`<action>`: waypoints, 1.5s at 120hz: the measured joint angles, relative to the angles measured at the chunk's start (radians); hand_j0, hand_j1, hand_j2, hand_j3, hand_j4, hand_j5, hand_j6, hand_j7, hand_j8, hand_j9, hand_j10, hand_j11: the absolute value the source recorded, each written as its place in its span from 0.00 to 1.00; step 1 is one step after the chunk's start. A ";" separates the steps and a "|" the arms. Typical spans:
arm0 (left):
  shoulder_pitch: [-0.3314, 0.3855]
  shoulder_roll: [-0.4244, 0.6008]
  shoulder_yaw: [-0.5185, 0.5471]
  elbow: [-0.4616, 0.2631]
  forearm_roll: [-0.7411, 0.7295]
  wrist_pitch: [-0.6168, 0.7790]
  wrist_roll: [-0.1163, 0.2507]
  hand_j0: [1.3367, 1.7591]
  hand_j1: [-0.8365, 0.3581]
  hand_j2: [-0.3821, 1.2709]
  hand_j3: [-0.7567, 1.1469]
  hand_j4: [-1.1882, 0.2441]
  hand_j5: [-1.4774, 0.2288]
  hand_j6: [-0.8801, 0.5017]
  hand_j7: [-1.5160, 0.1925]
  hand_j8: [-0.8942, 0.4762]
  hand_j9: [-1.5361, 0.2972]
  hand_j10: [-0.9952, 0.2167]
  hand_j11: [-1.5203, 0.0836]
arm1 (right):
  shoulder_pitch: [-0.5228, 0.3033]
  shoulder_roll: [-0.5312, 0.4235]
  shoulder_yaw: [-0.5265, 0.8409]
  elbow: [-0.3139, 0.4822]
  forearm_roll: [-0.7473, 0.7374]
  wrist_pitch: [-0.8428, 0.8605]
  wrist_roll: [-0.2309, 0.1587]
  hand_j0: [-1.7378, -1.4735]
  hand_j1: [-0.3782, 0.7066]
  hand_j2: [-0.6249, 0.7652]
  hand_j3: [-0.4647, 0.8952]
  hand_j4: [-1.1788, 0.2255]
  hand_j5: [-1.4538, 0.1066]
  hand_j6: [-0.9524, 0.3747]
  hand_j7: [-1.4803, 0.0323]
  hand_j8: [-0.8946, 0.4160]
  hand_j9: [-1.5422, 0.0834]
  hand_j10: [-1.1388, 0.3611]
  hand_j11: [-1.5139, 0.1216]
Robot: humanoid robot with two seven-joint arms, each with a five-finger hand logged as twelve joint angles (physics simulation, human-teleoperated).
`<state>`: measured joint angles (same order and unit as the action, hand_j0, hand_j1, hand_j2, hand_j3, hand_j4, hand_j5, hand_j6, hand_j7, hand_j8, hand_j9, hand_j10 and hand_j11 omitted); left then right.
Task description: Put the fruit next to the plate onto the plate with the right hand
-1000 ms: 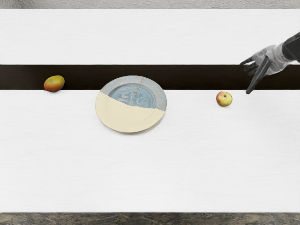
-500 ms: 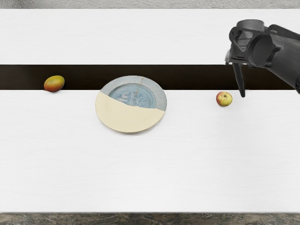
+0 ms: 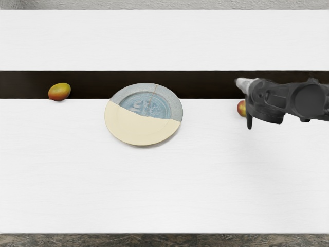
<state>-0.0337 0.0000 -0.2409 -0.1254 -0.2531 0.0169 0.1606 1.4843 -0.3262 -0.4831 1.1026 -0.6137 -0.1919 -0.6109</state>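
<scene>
Now the robot's right hand (image 3: 263, 101), dark grey and reaching in from the right edge, sits low over the small red-and-yellow apple (image 3: 240, 108), level with it in the head view. Half a second ago it hung higher, over the far white surface beyond the dark strip (image 3: 205, 85), up and to the right of the fruit. The hand now covers most of the apple, so only its left edge shows. Whether the fingers are spread, pressed together or pinching the fruit cannot be told from this angle, nor whether they touch it.

The apple lies where it was in both earlier pictures: on the white desk (image 3: 164, 185), right of the plate and well apart from it, near the desk's far edge.

The round ceramic plate (image 3: 128, 131), blue-grey on its upper part and cream on its lower, has not shifted and lies flat with nothing on it. The orange-green mango (image 3: 59, 91) also stays put at the far edge on the left, well apart from the plate.
</scene>
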 joint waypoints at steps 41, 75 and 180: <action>0.000 0.000 0.000 0.000 0.000 0.000 0.000 0.76 0.99 0.23 0.40 0.83 0.87 0.64 0.89 0.65 0.84 0.82 0.95 | -0.045 -0.023 -0.006 0.064 -0.079 -0.164 0.000 0.30 0.11 0.44 0.34 0.79 0.87 0.66 0.91 0.62 0.89 0.71 0.87; 0.002 0.000 0.000 0.000 0.000 0.000 0.000 0.76 0.99 0.23 0.40 0.83 0.87 0.64 0.89 0.65 0.84 0.82 0.95 | -0.066 -0.027 -0.007 0.065 -0.094 -0.186 0.000 0.30 0.31 0.41 0.34 0.66 0.72 0.52 0.76 0.49 0.74 0.59 0.72; 0.002 0.000 0.000 0.000 0.000 0.000 0.000 0.76 0.99 0.23 0.40 0.83 0.87 0.64 0.89 0.65 0.84 0.82 0.95 | -0.113 -0.015 0.001 0.056 -0.145 -0.215 0.000 0.30 0.53 0.39 0.34 0.51 0.55 0.37 0.58 0.34 0.58 0.45 0.56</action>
<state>-0.0322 0.0000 -0.2409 -0.1258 -0.2531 0.0169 0.1606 1.3717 -0.3409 -0.4824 1.1584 -0.7589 -0.4067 -0.6109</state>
